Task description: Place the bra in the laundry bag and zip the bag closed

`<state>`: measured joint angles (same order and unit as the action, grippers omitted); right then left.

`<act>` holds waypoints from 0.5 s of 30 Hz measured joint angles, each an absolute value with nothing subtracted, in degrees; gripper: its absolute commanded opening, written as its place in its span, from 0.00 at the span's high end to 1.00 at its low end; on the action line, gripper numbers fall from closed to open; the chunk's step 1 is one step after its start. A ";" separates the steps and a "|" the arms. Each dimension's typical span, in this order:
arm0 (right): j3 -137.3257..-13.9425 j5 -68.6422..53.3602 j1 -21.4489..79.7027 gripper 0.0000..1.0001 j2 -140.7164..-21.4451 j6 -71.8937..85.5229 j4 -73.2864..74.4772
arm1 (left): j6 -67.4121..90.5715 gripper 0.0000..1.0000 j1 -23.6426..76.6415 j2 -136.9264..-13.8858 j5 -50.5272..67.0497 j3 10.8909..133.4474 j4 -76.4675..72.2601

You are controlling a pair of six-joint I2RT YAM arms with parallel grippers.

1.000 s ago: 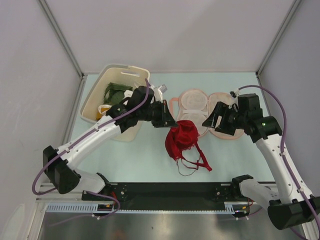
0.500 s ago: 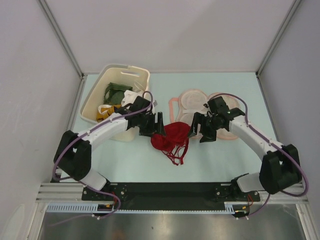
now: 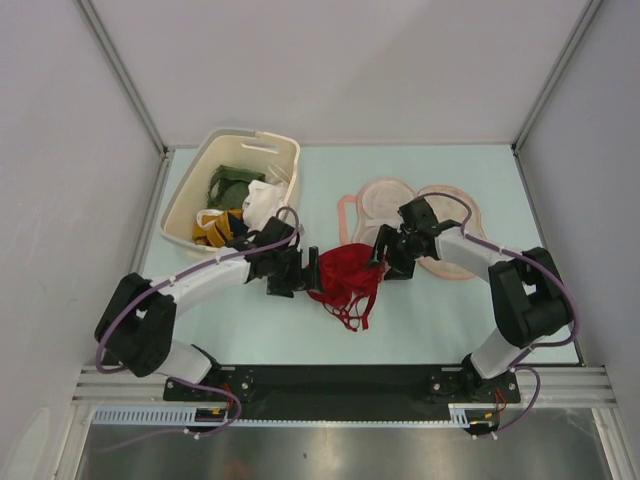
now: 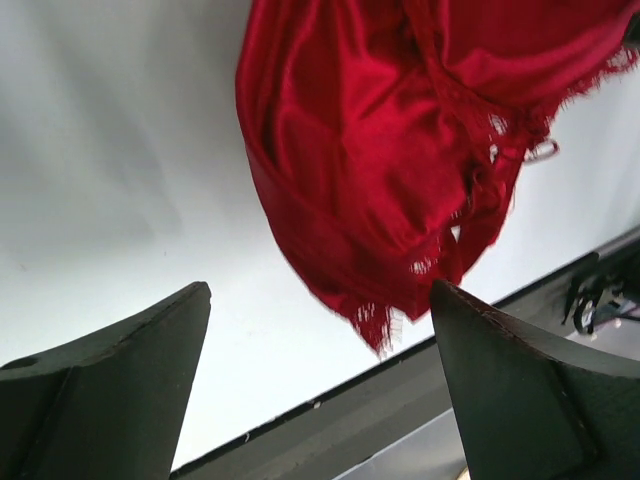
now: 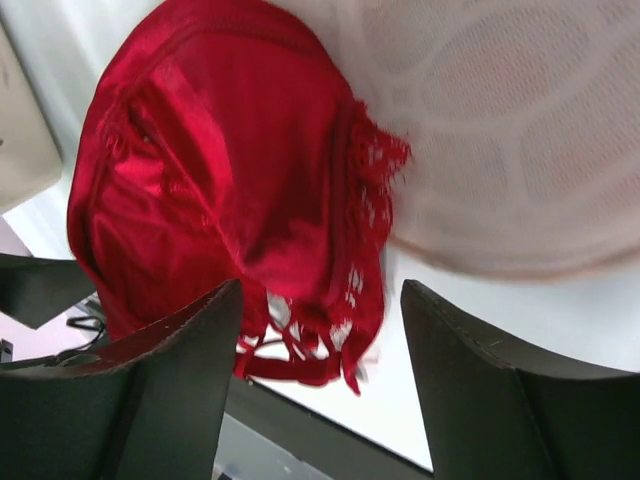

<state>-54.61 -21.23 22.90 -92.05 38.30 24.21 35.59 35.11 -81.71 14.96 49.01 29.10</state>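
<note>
Pale green tabletop (image 3: 250,330) filled the overhead view, walled in by white panels. At far left stood a cream basket (image 3: 178,210) heaped with green, yellow and white clothes.

Next came your left gripper (image 3: 308,272), low over the table with its jaws spread wide and nothing between them. Only its wrist camera made that plain: both dark fingers (image 4: 120,380) stood well apart, and the cloth hung just past their tips.

The bra (image 3: 345,275) lay bunched on the table between your two grippers, outside the laundry bag (image 3: 378,200), with its thin straps trailing toward the near edge. Overhead it read as a plain red lump. The left wrist view showed a satin sheen, a frayed lace fringe and a small strap ring.

Your right gripper (image 3: 382,252) sat at the bra's right edge, its jaws also apart. In its wrist view the red cloth filled the gap between the fingers (image 5: 480,400), though I could not tell whether they touched it. That view also showed the bag's pale mesh with stitched round panels, meeting the bra's lace edge. The bag lay flat, just beyond and to the right.
</note>
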 measured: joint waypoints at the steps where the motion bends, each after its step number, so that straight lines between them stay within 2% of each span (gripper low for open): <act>1: -54.61 -21.10 23.09 0.33 -92.68 38.61 23.49 | 35.90 0.07 35.09 -82.74 14.76 49.45 28.82; 2: -54.61 -20.80 23.40 0.35 -93.41 38.94 22.81 | 36.05 0.09 35.07 -83.83 14.57 50.00 28.53; 4: -54.61 -20.10 23.99 0.40 -94.61 39.07 21.67 | 36.05 0.21 34.96 -86.59 14.13 51.64 28.14; 7: -54.61 -18.76 24.67 0.56 -95.83 38.96 20.58 | 36.05 0.45 34.74 -90.76 14.04 53.43 26.81; 8: -54.61 -18.24 24.86 0.68 -96.05 38.87 20.43 | 36.29 0.58 34.68 -91.37 13.89 53.45 26.52; 9: -54.61 -17.65 25.08 0.72 -96.12 38.92 20.38 | 35.92 0.64 34.63 -91.88 13.78 53.39 26.61; 10: -54.65 -17.30 25.19 0.75 -96.12 38.46 20.38 | 36.29 0.76 34.63 -91.92 13.80 53.32 26.65; 11: -54.76 -16.95 25.30 0.80 -96.09 38.48 20.43 | 36.01 1.00 34.63 -91.92 13.78 53.25 26.61; 13: -55.05 -16.12 25.71 0.86 -95.96 38.41 21.12 | 35.29 1.00 34.59 -91.88 14.09 53.17 26.33; 14: -55.09 -15.81 25.82 0.96 -95.64 38.22 21.54 | 35.51 1.00 34.59 -91.77 14.20 53.01 26.22; 15: -55.09 -15.51 26.02 1.00 -95.11 38.19 22.35 | 35.42 1.00 34.59 -91.39 14.33 52.62 26.06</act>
